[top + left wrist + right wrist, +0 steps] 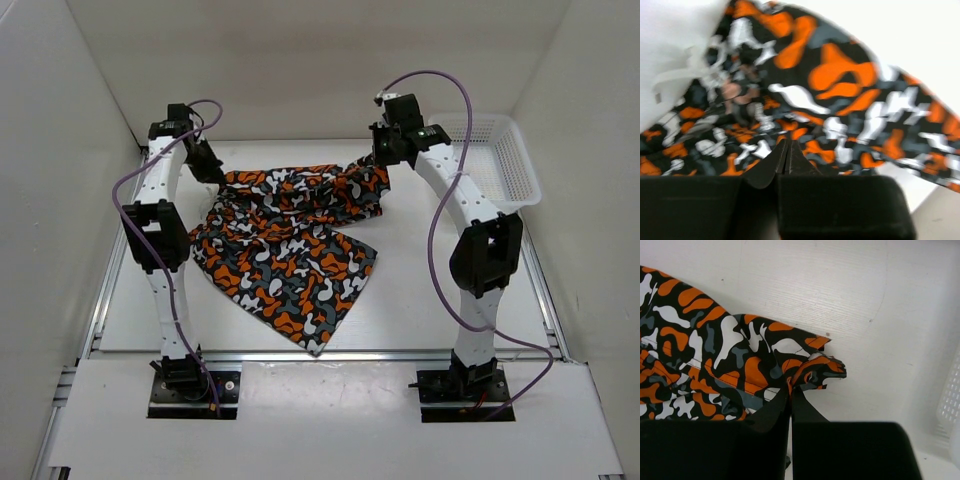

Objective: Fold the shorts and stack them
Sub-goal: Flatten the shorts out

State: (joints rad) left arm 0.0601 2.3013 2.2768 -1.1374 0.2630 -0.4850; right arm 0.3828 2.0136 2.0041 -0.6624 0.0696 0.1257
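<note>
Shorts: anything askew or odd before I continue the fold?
Nothing damaged, but the shorts lie rumpled and skewed: the right gripper pinches the far edge, while one leg fans diagonally toward the near edge.

no legible text, no labels, numbers

shorts (290, 245) covering centre, basket (508, 165) filling far right corner, open table (400, 310) front right

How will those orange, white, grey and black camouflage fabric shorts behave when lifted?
Probably floppy: the camouflage fabric shorts bunch and wrinkle between the left gripper and right gripper. Likely light, since a thin pinch at one corner seems to hold them. The loose near corner would probably dangle.
</note>
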